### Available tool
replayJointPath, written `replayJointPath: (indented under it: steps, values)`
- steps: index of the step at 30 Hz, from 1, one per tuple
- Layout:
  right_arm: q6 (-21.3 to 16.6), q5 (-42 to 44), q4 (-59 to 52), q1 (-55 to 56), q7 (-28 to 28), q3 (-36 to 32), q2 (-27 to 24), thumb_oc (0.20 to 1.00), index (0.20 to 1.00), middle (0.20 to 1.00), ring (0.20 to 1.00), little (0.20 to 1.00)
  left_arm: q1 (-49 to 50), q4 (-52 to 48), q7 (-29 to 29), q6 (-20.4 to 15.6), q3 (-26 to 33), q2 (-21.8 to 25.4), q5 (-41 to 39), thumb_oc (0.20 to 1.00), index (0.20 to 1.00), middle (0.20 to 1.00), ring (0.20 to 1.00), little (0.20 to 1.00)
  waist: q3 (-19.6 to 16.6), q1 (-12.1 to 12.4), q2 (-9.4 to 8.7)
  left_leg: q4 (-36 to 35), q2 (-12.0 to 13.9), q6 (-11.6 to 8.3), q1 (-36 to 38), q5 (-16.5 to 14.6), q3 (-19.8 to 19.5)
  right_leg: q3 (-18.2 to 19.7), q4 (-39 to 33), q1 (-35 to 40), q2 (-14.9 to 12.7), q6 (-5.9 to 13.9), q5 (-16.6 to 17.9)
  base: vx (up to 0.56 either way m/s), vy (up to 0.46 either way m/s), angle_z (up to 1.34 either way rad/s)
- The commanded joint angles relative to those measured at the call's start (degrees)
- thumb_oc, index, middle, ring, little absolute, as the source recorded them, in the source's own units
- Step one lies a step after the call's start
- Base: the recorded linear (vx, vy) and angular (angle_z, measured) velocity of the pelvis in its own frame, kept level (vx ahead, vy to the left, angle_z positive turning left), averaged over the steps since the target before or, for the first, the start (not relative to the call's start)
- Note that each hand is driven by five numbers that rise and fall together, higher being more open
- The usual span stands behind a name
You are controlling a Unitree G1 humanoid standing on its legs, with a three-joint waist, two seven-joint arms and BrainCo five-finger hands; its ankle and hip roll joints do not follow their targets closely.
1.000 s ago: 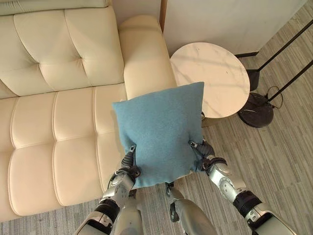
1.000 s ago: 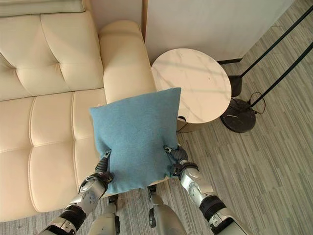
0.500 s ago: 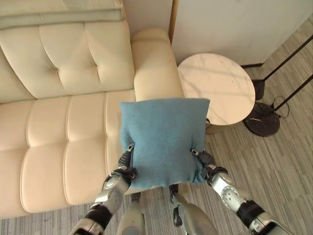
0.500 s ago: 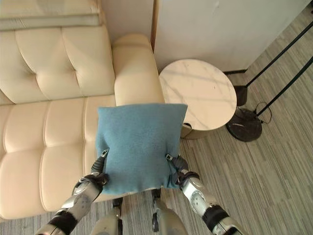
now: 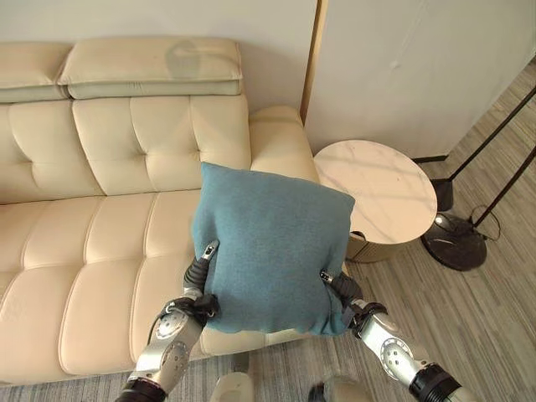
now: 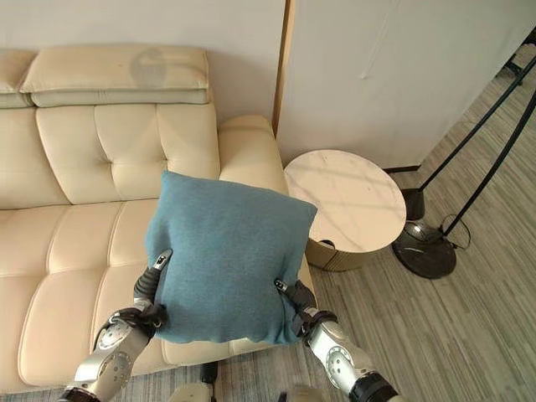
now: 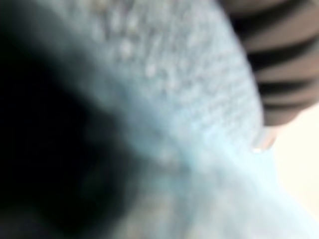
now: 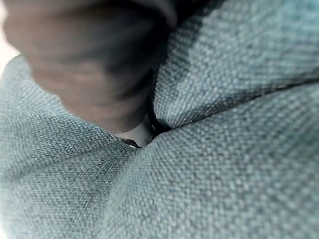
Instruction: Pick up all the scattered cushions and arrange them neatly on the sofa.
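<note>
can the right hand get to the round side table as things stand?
Probably not: the right hand and left hand are both pinching the blue cushion. The round side table itself sits unobstructed beside the sofa.

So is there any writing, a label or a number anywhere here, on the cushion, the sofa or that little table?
None can be read.
Blue cushion, pinched between the left hand and the right hand: plain woven cloth, no tag or label showing.
Cream sofa: plain tufted upholstery, no print.
Round marble side table: only veining, no text.
</note>
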Motion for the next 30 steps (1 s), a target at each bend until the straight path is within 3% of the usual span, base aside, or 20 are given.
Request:
replayJointPath:
  steps: [1,2,3,7,8,9,12,15,17,22,30]
  values:
    - [-0.89,-1.37,-10.48,-3.79,6.92,6.68,11.69,0.200,0.200,0.200,0.200,0.200,-9.37,-4.61,-7.11,0.60,-10.06,-9.52,-1.65,0.200,0.200,0.200,0.200,0.200,-0.58,-1.11,-1.93,-1.06,-4.51,-2.22,-4.86,-1.31,-1.21,1.30,-13.03,1.17,3.55,-5.24,4.56,-0.36,-0.267,0.35]
    - [-1.32,-1.66,-9.76,-3.93,5.32,5.94,10.82,0.200,0.200,0.200,0.200,0.200,-10.15,-4.39,-6.47,0.98,-10.58,-10.24,-2.91,0.200,0.200,0.200,0.200,0.200,1.33,-0.86,-0.91,-0.79,-3.71,-4.09,-7.70,1.51,-2.65,-0.12,-13.62,0.68,4.80,-6.23,4.20,-0.44,-0.256,0.83]
    - [-0.83,-3.06,-9.77,-4.50,4.49,4.93,9.75,0.200,0.200,0.200,0.200,0.200,-10.61,-4.35,-6.18,0.98,-10.86,-10.75,-2.78,0.200,0.200,0.200,0.200,0.200,2.46,-1.41,-0.17,-0.30,-3.49,-4.42,-9.05,1.68,-2.89,-2.66,-12.72,-0.71,4.70,-6.54,4.08,-0.44,-0.206,0.84]
    - [-0.27,-4.28,-9.84,-4.49,3.50,4.13,8.55,0.200,0.200,0.200,0.200,0.200,-10.68,-4.67,-5.30,1.02,-10.39,-11.42,-2.27,0.200,0.200,0.200,0.200,0.200,2.39,-3.02,-0.87,3.51,-2.39,-3.03,-8.11,-1.83,-1.42,-8.28,-11.99,-2.68,2.06,-6.01,5.39,-0.18,-0.029,1.27]
    - [-0.29,-4.64,-10.11,-4.64,3.73,4.16,8.34,0.200,0.200,0.200,0.200,0.200,-10.74,-5.05,-5.23,1.06,-10.09,-11.47,-2.18,0.200,0.200,0.200,0.200,0.200,2.19,-3.33,-1.80,6.15,-1.15,-3.18,-6.70,-4.26,-0.92,-10.66,-13.02,-2.64,0.26,-6.07,6.24,-0.11,-0.007,0.65]
    - [-0.29,-4.64,-10.11,-4.65,3.73,4.16,8.33,0.200,0.200,0.200,0.200,0.200,-10.75,-5.05,-5.23,1.06,-10.09,-11.47,-2.18,0.200,0.200,0.200,0.200,0.200,2.04,-3.41,-1.75,6.16,-1.12,-3.18,-6.93,-4.19,-1.01,-10.74,-13.07,-2.80,0.30,-6.07,6.33,-0.11,-0.010,0.55]
    - [-0.56,-4.79,-10.77,-4.03,3.79,3.13,7.89,0.200,0.200,0.200,0.200,0.200,-10.59,-5.33,-5.11,0.99,-10.06,-12.10,-2.56,0.200,0.200,0.200,0.200,0.200,1.31,-4.51,-2.09,6.55,2.99,-4.08,-2.66,-6.02,2.78,-14.79,-14.39,-2.59,-1.32,-6.04,6.73,-0.05,0.036,0.82]
    - [-0.78,-5.41,-10.97,-2.29,4.26,1.36,7.14,0.200,0.200,0.200,0.200,0.200,-9.75,-4.99,-5.83,1.15,-9.85,-12.57,-2.97,0.200,0.200,0.200,0.200,0.200,-0.09,-6.15,-1.22,3.35,6.82,-6.12,2.79,-6.65,8.08,-19.11,-14.80,-1.49,-2.21,-5.63,5.67,0.02,0.107,0.90]
    - [-1.26,-6.22,-11.30,-0.99,4.29,-0.08,6.60,0.200,0.200,0.200,0.200,0.200,-9.33,-4.31,-6.19,1.51,-10.46,-13.10,-3.24,0.200,0.200,0.200,0.200,0.200,-0.60,-7.24,-0.21,0.20,7.76,-7.12,4.17,-5.03,12.43,-22.54,-15.16,-0.80,-2.89,-5.46,5.90,0.02,0.147,0.96]
    - [-0.57,-7.12,-10.92,-0.08,4.53,-0.31,7.19,0.200,0.200,0.200,0.200,0.200,-8.10,-4.37,-6.63,2.45,-9.49,-12.57,-2.78,0.200,0.200,0.200,0.200,0.200,-1.89,-7.63,0.35,-2.84,6.33,-7.05,4.82,-5.55,13.12,-25.11,-15.97,-0.15,-3.98,-4.07,8.23,0.04,0.195,0.76]
    - [0.18,-8.73,-10.35,-0.62,5.47,1.32,9.11,0.200,0.200,0.200,0.200,0.200,-7.28,-5.59,-6.69,1.83,-7.56,-10.90,-1.66,0.200,0.200,0.200,0.200,0.200,-2.30,-5.73,-1.91,-2.65,2.15,-4.01,4.94,-8.73,12.34,-24.33,-16.43,-0.14,-7.39,-1.06,11.47,0.03,0.198,0.02]
